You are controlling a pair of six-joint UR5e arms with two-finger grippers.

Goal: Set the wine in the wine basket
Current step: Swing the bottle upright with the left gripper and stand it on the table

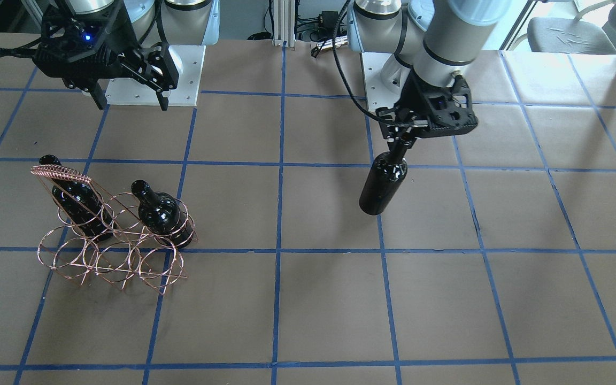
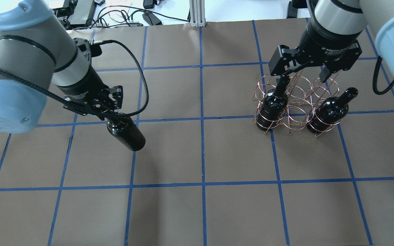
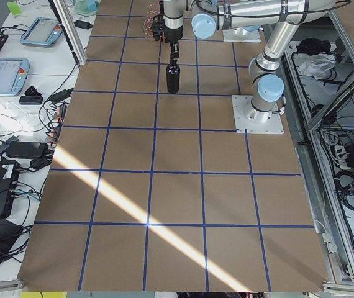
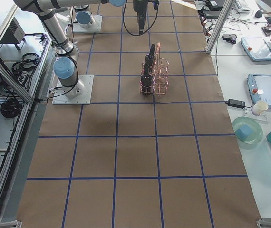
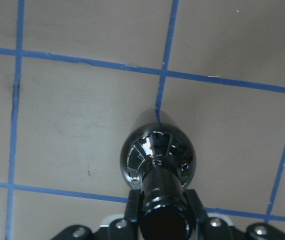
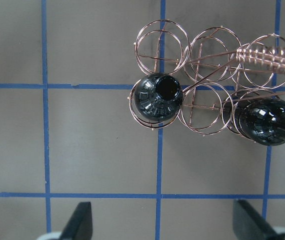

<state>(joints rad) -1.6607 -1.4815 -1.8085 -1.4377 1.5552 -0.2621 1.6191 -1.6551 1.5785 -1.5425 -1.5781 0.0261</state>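
My left gripper (image 2: 109,118) is shut on the neck of a dark glossy wine bottle (image 2: 127,134), which hangs upright over the table's left half; it also shows in the front view (image 1: 383,184) and the left wrist view (image 5: 157,155). The copper wire wine basket (image 2: 299,100) stands on the right half, its coil-wrapped handle (image 1: 59,172) uppermost. Two more dark bottles (image 2: 272,106) (image 2: 328,111) stand in its rings. My right gripper (image 2: 303,77) is open and empty, high above the basket; its fingers (image 6: 82,222) frame the right wrist view below the basket (image 6: 207,70).
The table is brown paper with a blue tape grid (image 2: 202,184). The arm bases stand on white plates (image 1: 179,75) at the robot's edge. Several basket rings (image 6: 162,42) hold nothing. A bench with tablets and cables (image 3: 15,74) lies across the table from the arm bases.
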